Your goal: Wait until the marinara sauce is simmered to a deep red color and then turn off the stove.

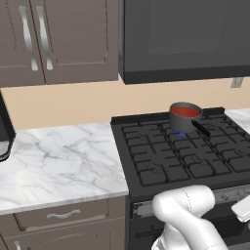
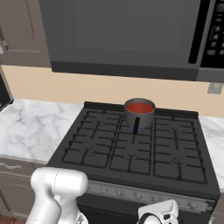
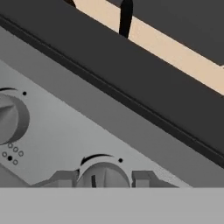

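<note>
The marinara sauce is a red disc inside a small dark grey saucepan on a rear burner of the stove. A small blue flame shows under the pan. My gripper is low against the silvery knob strip. Its two fingertips sit on either side of a round grey knob, shut on it. A second knob lies to the left in the hand view. The pan's dark handle lies over the stove's grates.
A dark microwave hangs above the stove. A marble counter runs to the left, with brown cabinets above and drawers below. A dark appliance stands at the far left.
</note>
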{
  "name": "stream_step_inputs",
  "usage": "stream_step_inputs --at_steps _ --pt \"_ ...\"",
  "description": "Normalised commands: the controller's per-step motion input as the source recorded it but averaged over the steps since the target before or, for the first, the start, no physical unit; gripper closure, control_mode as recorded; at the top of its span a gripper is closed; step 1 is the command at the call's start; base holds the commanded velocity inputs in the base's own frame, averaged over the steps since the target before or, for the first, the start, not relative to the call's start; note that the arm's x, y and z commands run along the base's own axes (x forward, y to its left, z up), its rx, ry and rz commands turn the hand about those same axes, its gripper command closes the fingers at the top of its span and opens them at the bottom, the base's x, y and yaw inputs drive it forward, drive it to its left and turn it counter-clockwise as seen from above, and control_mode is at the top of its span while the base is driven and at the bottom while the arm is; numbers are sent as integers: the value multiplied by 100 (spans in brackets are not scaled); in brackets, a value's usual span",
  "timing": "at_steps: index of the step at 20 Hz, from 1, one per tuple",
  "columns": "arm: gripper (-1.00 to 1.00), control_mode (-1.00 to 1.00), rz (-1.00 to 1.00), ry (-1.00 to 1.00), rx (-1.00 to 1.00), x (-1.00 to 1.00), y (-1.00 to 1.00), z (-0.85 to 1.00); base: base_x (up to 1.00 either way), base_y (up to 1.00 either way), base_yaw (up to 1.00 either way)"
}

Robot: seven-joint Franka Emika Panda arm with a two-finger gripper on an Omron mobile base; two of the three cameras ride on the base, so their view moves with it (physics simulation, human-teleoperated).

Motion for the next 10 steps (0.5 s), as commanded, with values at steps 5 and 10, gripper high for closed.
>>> stream_step_inputs --at_steps 5,10 --pt "100 -100 -6 4 23 0 0 15 0 0 0" --pt "100 -100 -6 3 23 0 0 15 0 0 0"
